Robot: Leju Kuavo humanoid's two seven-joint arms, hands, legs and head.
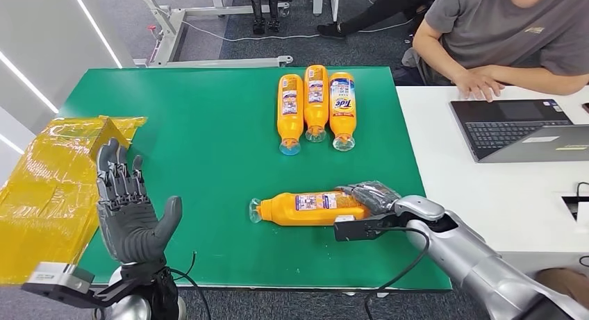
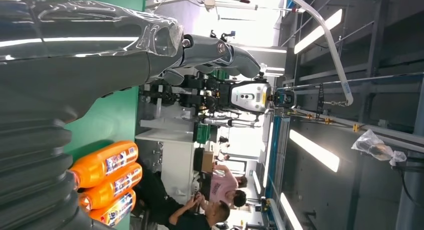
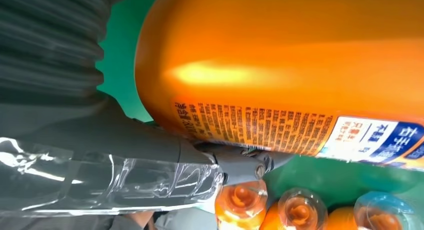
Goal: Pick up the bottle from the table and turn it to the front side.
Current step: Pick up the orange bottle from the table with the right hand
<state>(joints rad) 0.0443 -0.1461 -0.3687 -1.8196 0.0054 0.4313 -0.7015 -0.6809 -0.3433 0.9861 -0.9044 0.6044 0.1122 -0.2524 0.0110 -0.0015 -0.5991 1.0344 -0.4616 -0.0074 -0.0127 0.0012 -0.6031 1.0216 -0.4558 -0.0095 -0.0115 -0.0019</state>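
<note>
An orange bottle (image 1: 312, 208) lies on its side on the green table (image 1: 201, 125), clear cap pointing left, its back label with small print facing up. My right hand (image 1: 371, 196) wraps around the bottle's base end; in the right wrist view the orange bottle (image 3: 300, 60) is pressed against the fingers (image 3: 150, 170). Whether the bottle is clear of the table I cannot tell. My left hand (image 1: 128, 202) is raised over the table's near left corner, fingers spread and upright, holding nothing.
Three more orange bottles (image 1: 316, 105) lie side by side at the table's far middle, caps toward me. A yellow wrapped box (image 1: 48, 195) sits at the left edge. A person's hand (image 1: 479, 84) rests by a laptop (image 1: 517, 129) on the white table to the right.
</note>
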